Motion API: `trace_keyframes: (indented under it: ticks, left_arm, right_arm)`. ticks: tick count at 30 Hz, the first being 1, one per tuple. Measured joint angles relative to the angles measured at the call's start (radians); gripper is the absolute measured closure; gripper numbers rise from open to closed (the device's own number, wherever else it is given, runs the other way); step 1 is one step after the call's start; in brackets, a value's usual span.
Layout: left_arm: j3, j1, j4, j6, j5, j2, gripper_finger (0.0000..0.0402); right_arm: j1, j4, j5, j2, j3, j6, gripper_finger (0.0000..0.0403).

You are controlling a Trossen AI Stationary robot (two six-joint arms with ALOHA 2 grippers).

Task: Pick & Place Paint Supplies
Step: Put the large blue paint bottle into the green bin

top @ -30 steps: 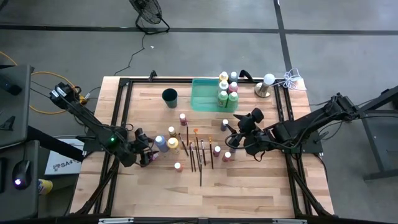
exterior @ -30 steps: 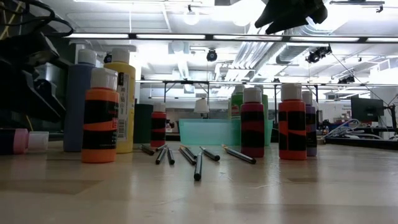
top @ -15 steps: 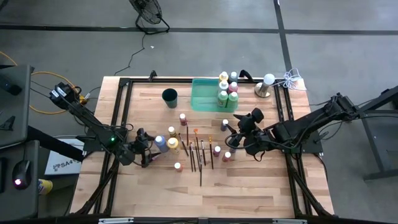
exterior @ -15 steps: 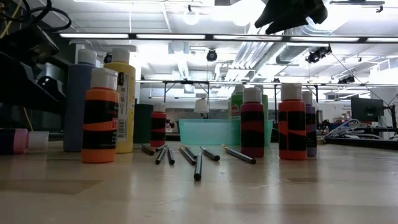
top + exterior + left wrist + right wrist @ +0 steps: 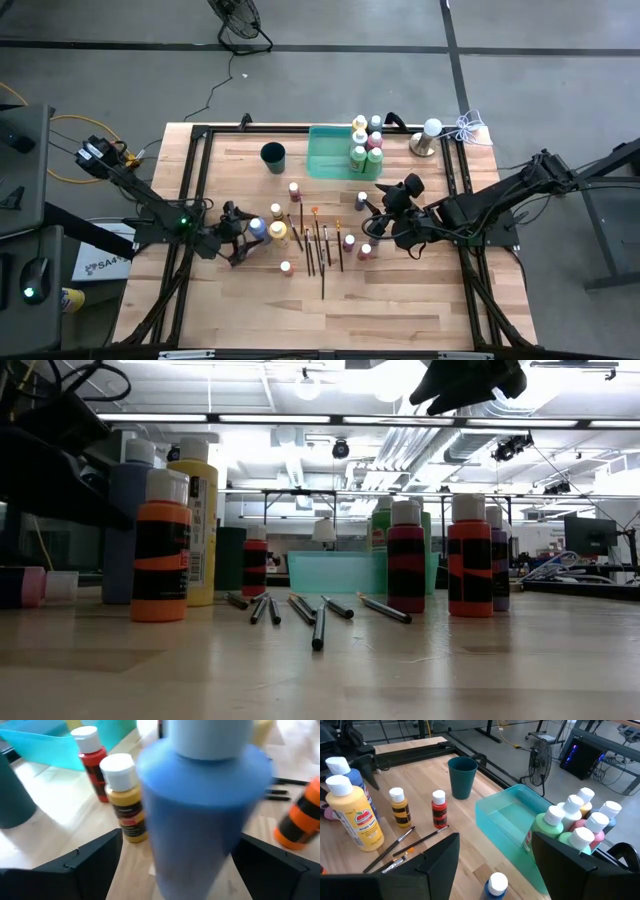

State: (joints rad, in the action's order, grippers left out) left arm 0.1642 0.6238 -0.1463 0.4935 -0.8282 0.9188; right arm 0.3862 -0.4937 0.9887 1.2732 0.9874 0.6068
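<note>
The left gripper stood just beside the blue bottle, its two fingers spread apart on either side of the bottle and clamped on nothing. The bottle stood upright on the table, long axis vertical and pale cap uppermost, near the table's left side and touching or nearly touching the big yellow bottle. A small mustard bottle and a red bottle stood close behind it, with an orange bottle a little nearer the front edge. The chief risk, as judged, was a tip-over: a tall, narrow bottle standing free between spread fingers could be knocked by either finger, and a fall would likely carry the yellow bottle with it or roll onto the brushes lying near the middle. Those brushes lay flat, their long axes running roughly front to back. The right gripper waited, fingers apart and empty, above the table's right half, near the tray, where several bottles were already gathered at the right end.
</note>
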Motion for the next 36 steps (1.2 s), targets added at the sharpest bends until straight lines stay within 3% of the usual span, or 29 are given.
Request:
trace_keyframes:
  ticks: [9,24,32,36]
  left_arm:
    - [0.058,-0.028,0.013,-0.065,0.024,-0.001,0.0046]
    - [0.369,-0.028,0.534,0.019,0.007,-0.001,0.0046]
    - [0.425,-0.028,0.609,0.028,0.003,-0.001,0.0046]
    - [0.425,-0.028,0.619,0.042,0.006,-0.001,0.0067]
  right_arm:
    - [0.000,-0.013,-0.001,0.000,0.000,0.004,0.0161]
    - [0.000,-0.030,-0.004,0.000,0.000,0.026,0.0161]
    - [0.000,-0.030,-0.004,0.000,0.000,0.026,0.0161]
    - [0.000,-0.031,-0.004,0.000,0.000,0.026,0.0161]
